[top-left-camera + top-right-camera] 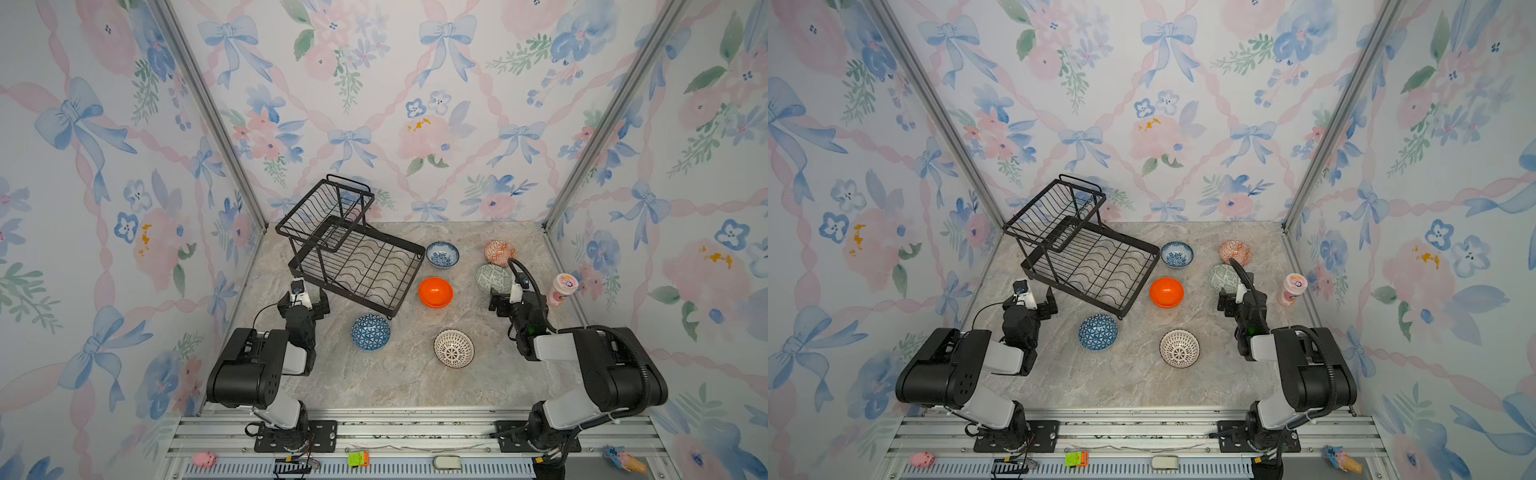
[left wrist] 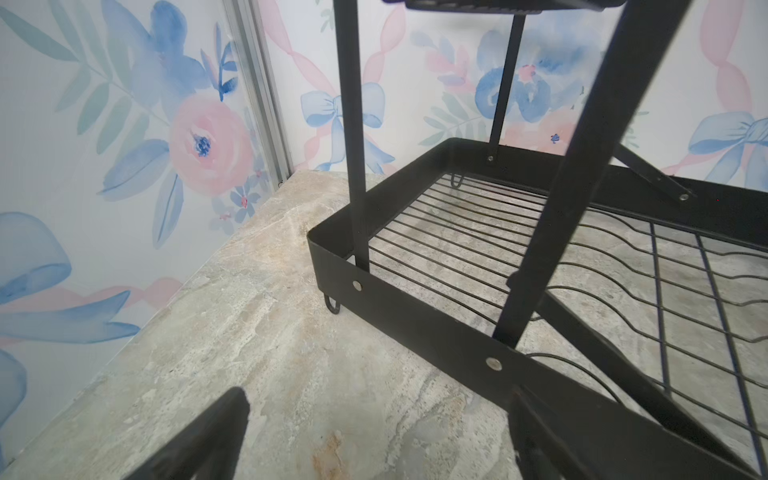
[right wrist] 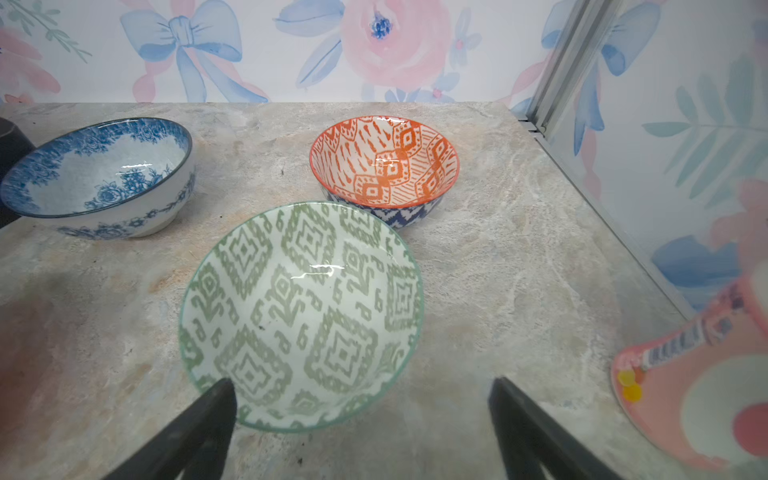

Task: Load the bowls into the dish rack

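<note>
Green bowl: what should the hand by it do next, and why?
Probably lower the right gripper onto the near rim of the green bowl and close. It is open and empty, right by that bowl, and the rack holds no bowls.

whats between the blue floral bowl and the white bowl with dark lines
The plain orange bowl sits between the blue floral bowl and the white lined bowl, touching neither; both top views show it.

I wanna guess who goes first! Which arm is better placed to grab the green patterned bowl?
Probably right. The right fingers hang open right at the pale green patterned round bowl; the left fingers are far off, by the black wire dish rack.
</note>
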{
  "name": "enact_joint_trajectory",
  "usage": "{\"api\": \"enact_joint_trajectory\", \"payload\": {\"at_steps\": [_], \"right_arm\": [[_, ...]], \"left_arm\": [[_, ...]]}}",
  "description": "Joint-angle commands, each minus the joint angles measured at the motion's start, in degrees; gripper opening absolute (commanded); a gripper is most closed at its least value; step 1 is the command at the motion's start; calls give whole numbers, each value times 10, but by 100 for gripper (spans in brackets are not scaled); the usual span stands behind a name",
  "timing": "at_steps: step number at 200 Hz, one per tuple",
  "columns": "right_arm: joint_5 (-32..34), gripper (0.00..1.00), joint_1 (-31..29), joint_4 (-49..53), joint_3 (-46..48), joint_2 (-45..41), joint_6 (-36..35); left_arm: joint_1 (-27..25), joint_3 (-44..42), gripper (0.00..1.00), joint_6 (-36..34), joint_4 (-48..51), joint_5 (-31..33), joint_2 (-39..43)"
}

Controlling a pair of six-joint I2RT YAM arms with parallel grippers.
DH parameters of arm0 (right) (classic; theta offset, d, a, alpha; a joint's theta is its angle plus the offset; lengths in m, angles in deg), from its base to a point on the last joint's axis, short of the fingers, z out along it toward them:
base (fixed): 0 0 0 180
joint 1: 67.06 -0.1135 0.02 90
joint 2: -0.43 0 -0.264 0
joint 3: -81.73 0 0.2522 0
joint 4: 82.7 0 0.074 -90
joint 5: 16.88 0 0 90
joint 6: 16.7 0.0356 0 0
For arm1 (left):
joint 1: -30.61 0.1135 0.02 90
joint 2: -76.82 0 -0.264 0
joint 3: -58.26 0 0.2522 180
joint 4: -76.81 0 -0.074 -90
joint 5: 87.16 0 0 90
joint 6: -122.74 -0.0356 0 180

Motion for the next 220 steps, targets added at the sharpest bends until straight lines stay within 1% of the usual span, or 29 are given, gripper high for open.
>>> {"api": "enact_joint_trajectory", "payload": {"at_steps": [1,220], "right_arm": [[2,97,1,-8,-10,0,-4],[-8,97,7,-6,-11,-1,-2]], "left_arm": [[-2,-4,98,-11,-12,-4,-3],[-2,-3,98,-12,-11,-4,-4]]}}
